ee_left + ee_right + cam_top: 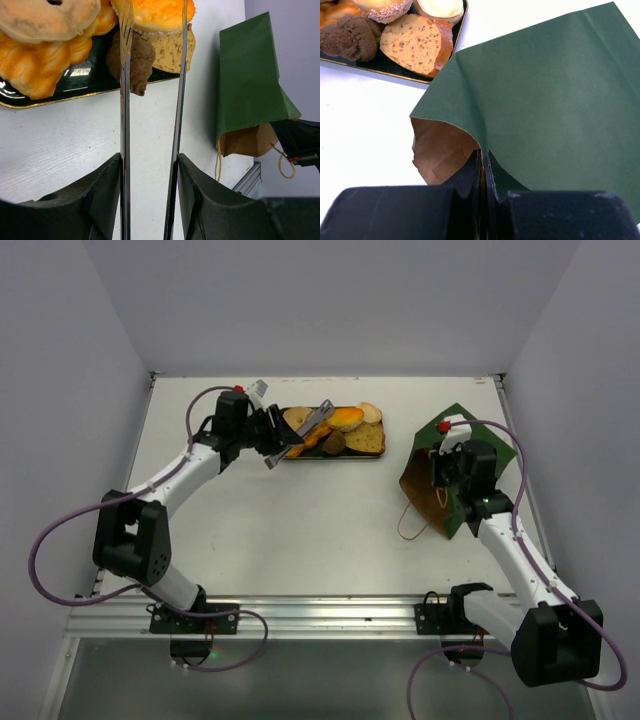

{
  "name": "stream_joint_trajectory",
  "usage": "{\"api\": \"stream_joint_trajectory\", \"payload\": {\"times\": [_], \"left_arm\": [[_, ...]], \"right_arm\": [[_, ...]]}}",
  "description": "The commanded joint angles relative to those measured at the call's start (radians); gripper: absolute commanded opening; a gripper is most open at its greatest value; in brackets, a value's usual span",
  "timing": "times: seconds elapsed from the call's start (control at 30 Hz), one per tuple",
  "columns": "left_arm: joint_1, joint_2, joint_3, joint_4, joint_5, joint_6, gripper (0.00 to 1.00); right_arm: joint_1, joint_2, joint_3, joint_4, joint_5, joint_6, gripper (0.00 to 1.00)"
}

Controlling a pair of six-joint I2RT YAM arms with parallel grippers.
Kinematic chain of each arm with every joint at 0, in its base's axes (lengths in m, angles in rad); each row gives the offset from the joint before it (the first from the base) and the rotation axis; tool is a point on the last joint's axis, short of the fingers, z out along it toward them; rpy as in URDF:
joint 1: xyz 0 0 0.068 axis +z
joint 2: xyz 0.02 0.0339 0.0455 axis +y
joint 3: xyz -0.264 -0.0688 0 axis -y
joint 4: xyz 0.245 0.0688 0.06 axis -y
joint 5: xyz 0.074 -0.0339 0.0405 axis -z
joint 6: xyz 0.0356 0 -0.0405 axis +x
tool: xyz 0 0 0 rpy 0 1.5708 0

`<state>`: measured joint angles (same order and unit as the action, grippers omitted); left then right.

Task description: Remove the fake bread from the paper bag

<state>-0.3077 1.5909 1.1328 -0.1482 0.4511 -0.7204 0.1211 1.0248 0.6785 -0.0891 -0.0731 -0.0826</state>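
Left hand (150, 165): clenched on the metal tongs (123, 125) — both steel arms pressed between the fingers, tips reaching over the tray (75, 82).
Tips of the tongs: above the pile, one on each side of an orange bun (155, 15); gripping it or only hovering, cannot tell.
Right hand (482, 165): clenched on the rim of the paper bag (545, 100), with one wall of paper pinched between the closed fingers.
Paper bag: at the right of the counter (300, 530), apart from the tray, lying tilted with the mouth turned toward the tray; brown inside exposed, twine handle loose at the mouth.
Fake bread (345, 430): heaped on the tray at the far middle of the counter, outside the bag.
Pieces recognised: braided loaf (35, 60), ring-shaped bun (50, 17) over it, dark piece (137, 60) at the near rim, toast slice (415, 45), sugared roll (382, 7), pale round bun (440, 6).
Inside of the bag: only bare kraft paper in the visible part; deeper end hidden by the green wall.
Done, as judged: most likely all the bread moved out to the tray.
Left, as judged: perhaps only a check of the hidden bottom — then letting go of bag and tongs.
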Motion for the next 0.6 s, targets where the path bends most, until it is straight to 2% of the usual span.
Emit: {"api": "stream_joint_trajectory", "payload": {"times": [0.0, 0.23, 0.4, 0.5, 0.57], "left_arm": [[0.012, -0.08, 0.015, -0.025, 0.011, 0.045, 0.49], [0.01, -0.255, -0.069, -0.08, -0.002, 0.157, 0.49], [-0.011, -0.491, -0.183, -0.115, -0.034, 0.286, 0.48], [-0.083, -0.623, -0.281, -0.126, -0.121, 0.331, 0.47], [-0.213, -0.702, -0.346, -0.104, -0.25, 0.34, 0.47]], "right_arm": [[-0.006, -0.026, 0.004, 0.038, -0.017, -0.009, 0.02], [-0.005, -0.031, 0.006, 0.029, -0.045, -0.037, 0.02], [-0.008, -0.032, 0.019, -0.012, -0.125, -0.092, 0.03], [-0.014, -0.029, 0.029, -0.034, -0.165, -0.118, 0.03], [-0.015, -0.029, 0.033, -0.041, -0.178, -0.131, 0.03]]}}
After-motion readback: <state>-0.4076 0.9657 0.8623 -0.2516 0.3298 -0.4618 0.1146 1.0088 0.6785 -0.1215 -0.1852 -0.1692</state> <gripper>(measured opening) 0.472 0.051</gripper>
